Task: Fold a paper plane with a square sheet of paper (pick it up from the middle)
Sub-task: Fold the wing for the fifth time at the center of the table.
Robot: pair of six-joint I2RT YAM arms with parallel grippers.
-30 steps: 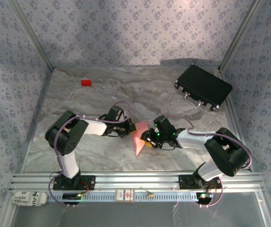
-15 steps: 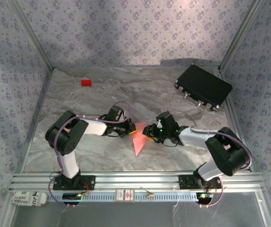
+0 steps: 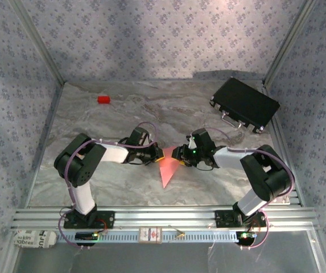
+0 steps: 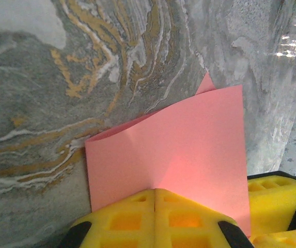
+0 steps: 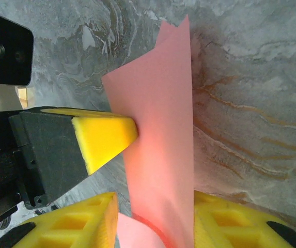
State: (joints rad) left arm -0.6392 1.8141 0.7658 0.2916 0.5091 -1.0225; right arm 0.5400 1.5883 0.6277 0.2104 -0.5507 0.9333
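Soft light came from overhead, brightest on the middle of the back wall [image 3: 151, 40] and fading toward the corners. The black case [image 3: 245, 103] threw a dark shadow behind it, and the arms laid faint ones on the worktop [image 3: 94, 122]. In the left wrist view glare streaked the upper right, and the square sheet of paper [image 4: 189, 144] glowed warmer just above the left tool [image 4: 154, 209], which was slightly blurred. The right tool [image 5: 155, 227] looked equally soft.

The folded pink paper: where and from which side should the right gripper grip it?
Grip the wide end of the folded paper, coming from the right, opposite the left gripper that presses against it. The sheet seems to stand up there between the open fingers of the right gripper, so closing would catch both faces.
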